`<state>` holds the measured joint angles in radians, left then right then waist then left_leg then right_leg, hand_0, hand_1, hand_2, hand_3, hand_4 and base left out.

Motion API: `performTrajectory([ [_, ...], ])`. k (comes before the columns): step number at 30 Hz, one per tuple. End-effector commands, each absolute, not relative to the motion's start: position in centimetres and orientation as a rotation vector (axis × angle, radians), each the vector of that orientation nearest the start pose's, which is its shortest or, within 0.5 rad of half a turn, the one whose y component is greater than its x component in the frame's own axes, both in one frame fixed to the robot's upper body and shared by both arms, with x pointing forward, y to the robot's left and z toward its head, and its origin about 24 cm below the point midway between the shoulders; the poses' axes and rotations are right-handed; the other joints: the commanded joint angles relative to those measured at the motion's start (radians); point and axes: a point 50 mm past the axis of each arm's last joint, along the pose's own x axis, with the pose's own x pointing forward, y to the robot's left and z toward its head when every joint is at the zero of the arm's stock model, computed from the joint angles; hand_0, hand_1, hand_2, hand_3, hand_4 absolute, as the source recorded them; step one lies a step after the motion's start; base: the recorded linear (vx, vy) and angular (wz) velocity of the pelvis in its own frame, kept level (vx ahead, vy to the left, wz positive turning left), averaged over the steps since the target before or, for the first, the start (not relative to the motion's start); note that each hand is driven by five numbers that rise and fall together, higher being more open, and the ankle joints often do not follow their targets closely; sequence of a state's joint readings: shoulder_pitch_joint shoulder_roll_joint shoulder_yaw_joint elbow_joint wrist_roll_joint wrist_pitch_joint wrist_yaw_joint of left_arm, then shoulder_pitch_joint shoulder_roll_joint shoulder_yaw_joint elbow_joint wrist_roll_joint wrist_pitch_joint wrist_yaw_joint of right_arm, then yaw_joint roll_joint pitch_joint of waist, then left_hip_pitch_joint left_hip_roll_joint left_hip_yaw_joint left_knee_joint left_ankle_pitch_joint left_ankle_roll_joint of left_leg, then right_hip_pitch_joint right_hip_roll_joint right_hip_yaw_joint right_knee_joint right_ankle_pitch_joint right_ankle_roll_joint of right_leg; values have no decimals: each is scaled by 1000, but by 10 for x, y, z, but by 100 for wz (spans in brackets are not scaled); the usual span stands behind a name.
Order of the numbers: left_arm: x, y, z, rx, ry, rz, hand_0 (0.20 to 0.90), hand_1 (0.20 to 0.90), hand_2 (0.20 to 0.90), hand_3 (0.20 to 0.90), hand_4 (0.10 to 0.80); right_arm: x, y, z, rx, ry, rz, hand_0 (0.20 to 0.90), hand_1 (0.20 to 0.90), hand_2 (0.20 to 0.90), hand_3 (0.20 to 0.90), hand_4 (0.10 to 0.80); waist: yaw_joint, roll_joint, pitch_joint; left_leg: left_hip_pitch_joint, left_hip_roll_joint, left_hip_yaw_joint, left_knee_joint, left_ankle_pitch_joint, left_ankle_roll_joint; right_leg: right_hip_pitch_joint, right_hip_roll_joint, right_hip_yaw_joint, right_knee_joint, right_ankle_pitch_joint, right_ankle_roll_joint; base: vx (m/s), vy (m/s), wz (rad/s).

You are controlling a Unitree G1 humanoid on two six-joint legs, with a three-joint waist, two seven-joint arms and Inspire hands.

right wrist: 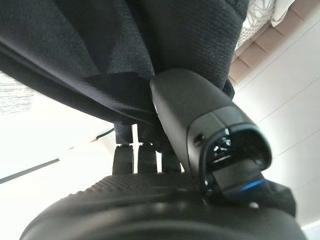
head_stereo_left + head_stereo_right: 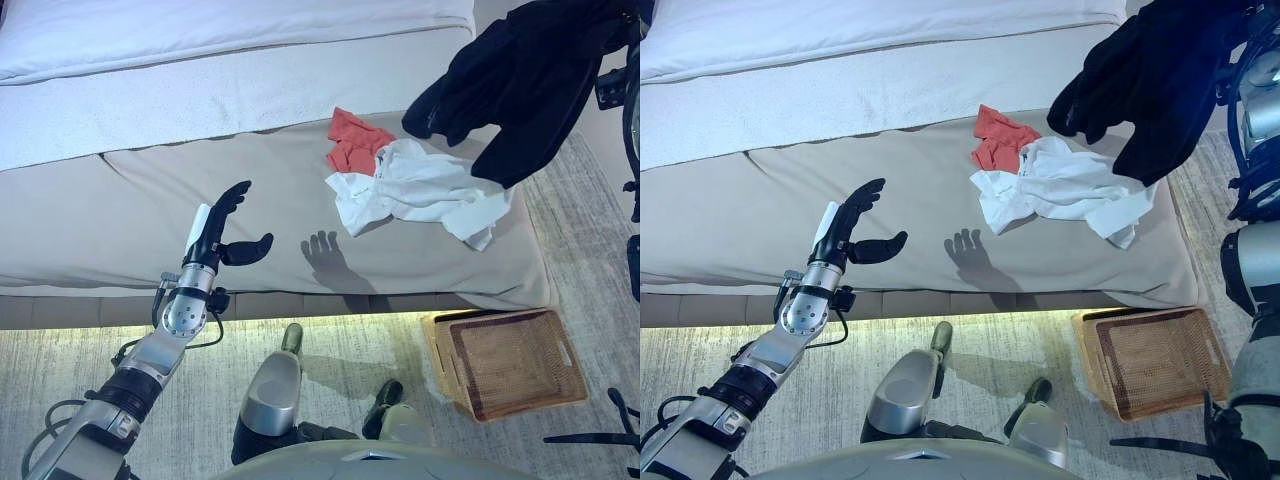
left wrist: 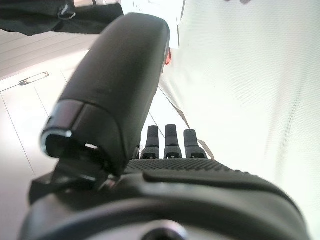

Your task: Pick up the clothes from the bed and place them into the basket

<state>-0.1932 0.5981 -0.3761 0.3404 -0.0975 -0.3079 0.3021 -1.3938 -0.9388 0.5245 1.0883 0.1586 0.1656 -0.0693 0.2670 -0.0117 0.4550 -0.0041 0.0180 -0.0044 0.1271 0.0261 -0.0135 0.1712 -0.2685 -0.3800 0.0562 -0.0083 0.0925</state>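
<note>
A black garment (image 2: 520, 80) hangs in the air over the bed's right end, held up by my right hand (image 1: 190, 130), whose thumb and fingers pinch the dark cloth (image 1: 125, 55). On the beige bed cover (image 2: 150, 200) lie a white garment (image 2: 420, 190) and a red one (image 2: 352, 140), crumpled together near the right end. My left hand (image 2: 222, 232) hovers open over the bed's front edge, far left of the clothes, with nothing in it. The wicker basket (image 2: 510, 362) stands on the floor below the bed's right corner.
White bedding (image 2: 200, 40) covers the far part of the bed. A patterned rug (image 2: 330, 380) lies in front of the bed, under the basket. Dark parts of my right arm show at the lower right.
</note>
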Motion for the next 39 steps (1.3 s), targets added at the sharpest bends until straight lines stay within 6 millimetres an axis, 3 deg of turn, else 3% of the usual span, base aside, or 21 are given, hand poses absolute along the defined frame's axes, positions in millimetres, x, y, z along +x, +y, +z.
performTrajectory([
  [1, 256, 206, 22, 494, -93, -67, 900, 900, 900, 900, 800, 373, -304, 362, -899, -290, -462, 300, 300, 300, 200, 100, -3, -41, -316, 39, 86, 31, -89, -39, -41, -7, -39, 4, 54, 9, 14, 17, 11, 7],
  [9, 255, 208, 17, 500, -69, -84, 900, 900, 900, 900, 800, 373, -287, 382, -917, -349, -453, 300, 300, 300, 200, 100, -5, -62, -342, 56, 89, 37, -136, -23, -49, 1, -39, -4, 32, 35, 29, 9, 1, 2],
  [19, 257, 214, 16, 509, -61, -12, 900, 900, 900, 900, 800, 368, -315, 356, -770, -288, -521, 300, 300, 300, 200, 100, -87, -54, -353, 98, 126, 108, -210, 0, -58, -25, -15, 60, -29, 53, 36, -16, 4, -18],
  [22, 256, 221, 9, 515, -18, 22, 900, 900, 900, 900, 800, 363, -320, 347, -736, -340, -524, 300, 300, 300, 200, 100, -154, -39, -352, 128, 144, 152, -214, -7, -62, -50, 4, 123, -32, 45, 38, 21, 26, -38],
  [31, 259, 216, 2, 517, -6, 6, 900, 900, 900, 900, 800, 347, -343, 319, -719, -310, -598, 300, 300, 300, 200, 100, -271, -23, -359, 172, 159, 229, -214, -37, -73, -76, 37, 234, -95, 75, 57, 23, -7, -48],
  [39, 262, 215, -5, 522, 41, -11, 900, 900, 900, 900, 800, 335, -364, 291, -695, -241, -647, 300, 300, 300, 200, 100, -334, -14, -358, 187, 168, 265, -214, -46, -77, -104, 68, 296, -92, 74, 46, 20, -55, -28],
])
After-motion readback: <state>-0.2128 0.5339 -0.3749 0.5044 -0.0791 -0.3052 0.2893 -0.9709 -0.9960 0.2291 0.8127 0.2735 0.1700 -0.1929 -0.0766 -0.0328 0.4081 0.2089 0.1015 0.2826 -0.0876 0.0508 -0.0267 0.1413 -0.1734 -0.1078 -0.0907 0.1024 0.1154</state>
